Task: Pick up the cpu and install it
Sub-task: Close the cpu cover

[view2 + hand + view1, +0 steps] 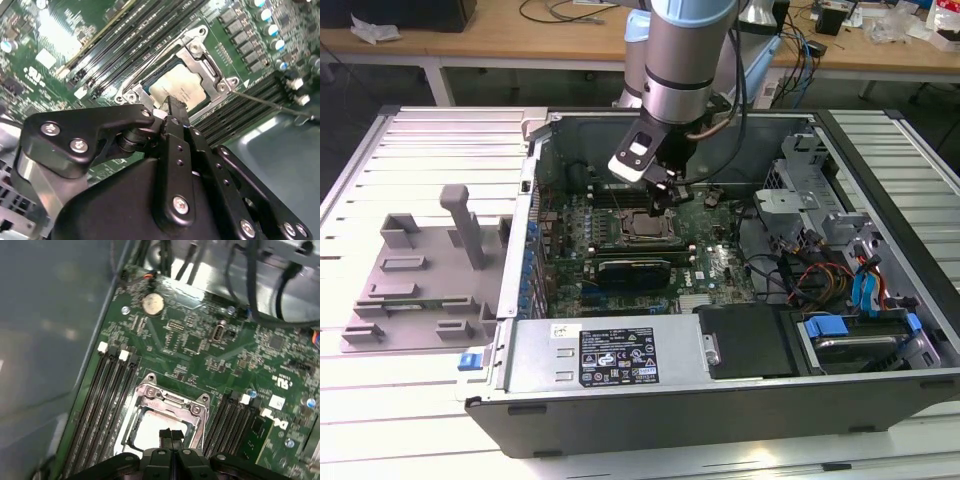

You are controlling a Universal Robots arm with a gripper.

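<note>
Pale silver, the cpu (177, 87) lies flat inside the socket frame (170, 399) on the motherboard (200, 340). The end effector (170, 436) hangs straight above one edge of the chip, fingertips pressed together and gripping nothing. I cannot tell whether they touch it.

Black printed label (620, 357) on power supply (535, 365), text unreadable

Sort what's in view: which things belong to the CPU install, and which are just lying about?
Job: cpu, lying in the socket frame; gripper, shut, over it.
Just there: memory slots, coin cell, black expansion card, grey fixture.
</note>
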